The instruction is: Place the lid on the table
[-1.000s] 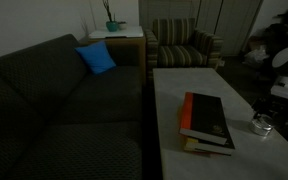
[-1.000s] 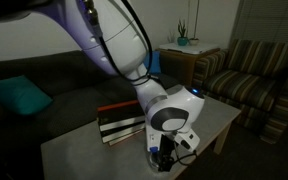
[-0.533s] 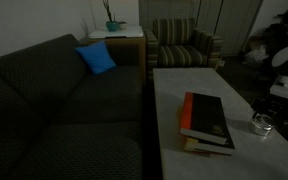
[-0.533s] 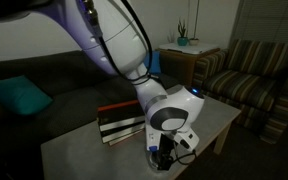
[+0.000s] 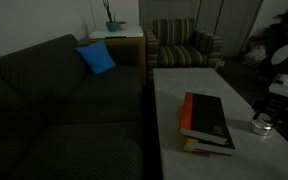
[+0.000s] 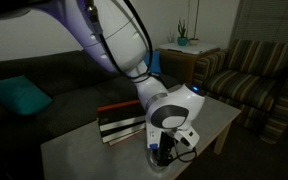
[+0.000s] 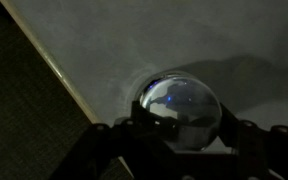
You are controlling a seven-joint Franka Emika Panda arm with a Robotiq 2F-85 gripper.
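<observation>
The lid is a small round shiny dome sitting on the pale table near its edge. In the wrist view my gripper reaches down over it, with a dark finger pressed against each side, so it is shut on the lid. In an exterior view the lid shows as a small glinting piece at the near right of the table. In an exterior view the gripper points straight down at the table's front edge, and the hand partly hides the lid there.
A red-and-black book stack lies on the table beside the arm. A dark sofa with a blue cushion runs along one side. A striped armchair stands beyond it. The table edge drops to dark floor.
The arm has stayed almost still over the table's edge, and the lid and books have not moved.
</observation>
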